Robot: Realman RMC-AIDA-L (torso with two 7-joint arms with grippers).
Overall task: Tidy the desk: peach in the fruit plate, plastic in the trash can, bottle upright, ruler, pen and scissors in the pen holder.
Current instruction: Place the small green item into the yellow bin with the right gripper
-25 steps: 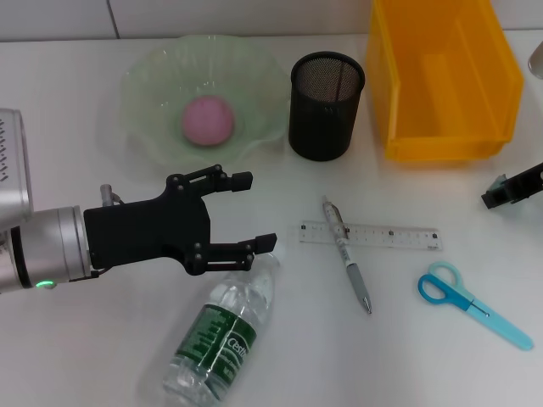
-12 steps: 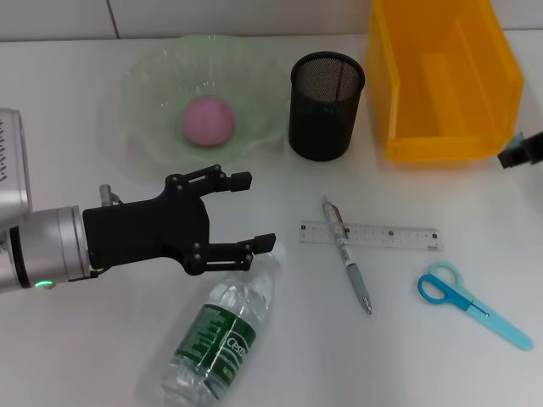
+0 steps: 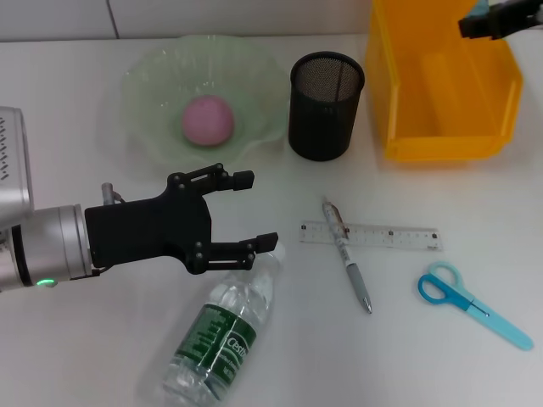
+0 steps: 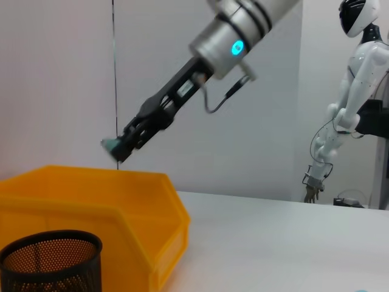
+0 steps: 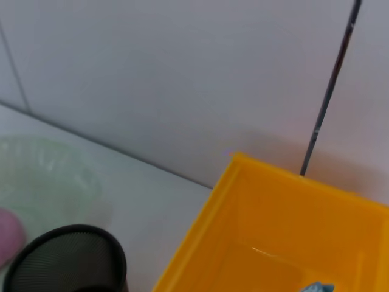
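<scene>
Pincer on my left arm [image 3: 240, 212], head view: fingers spread, nothing between them, hovering at about 8 o'clock just above the neck of the bottle [image 3: 219, 333], which lies on its side on the table [image 3: 85, 356]. Right pincer [image 3: 488, 19] at 1 o'clock, over the inside of the yellow trash can [image 3: 441, 127], pinching a small teal scrap. Peach [image 3: 208, 119] already in the fruit plate [image 3: 144, 93] at 11 o'clock. Pen holder [image 3: 327, 106] at 12, nothing visible in it. Pen [image 3: 346, 254] lies crossed over the ruler [image 3: 382, 236] around 4 o'clock, scissors [image 3: 471, 305] further out at 4.

Left wrist view: right pincer [image 4: 124, 140] above the trash can [image 4: 121, 201], teal bit at its tip, closed on it. Pen holder [image 4: 51, 258] beside the bin. Another robot [image 4: 346, 91] stands in the background.

Right wrist view: trash can [image 5: 273, 231] interior below, teal scrap [image 5: 316, 287] at the frame edge, pen holder [image 5: 67, 258] and fruit plate [image 5: 42, 176] beside it. Own fingers not visible.

Risk, as I judge it: small for the scrap, it hangs over the can's inside, so releasing here should drop it in. The bottle is round, so a grip at the neck could roll or slip it.
</scene>
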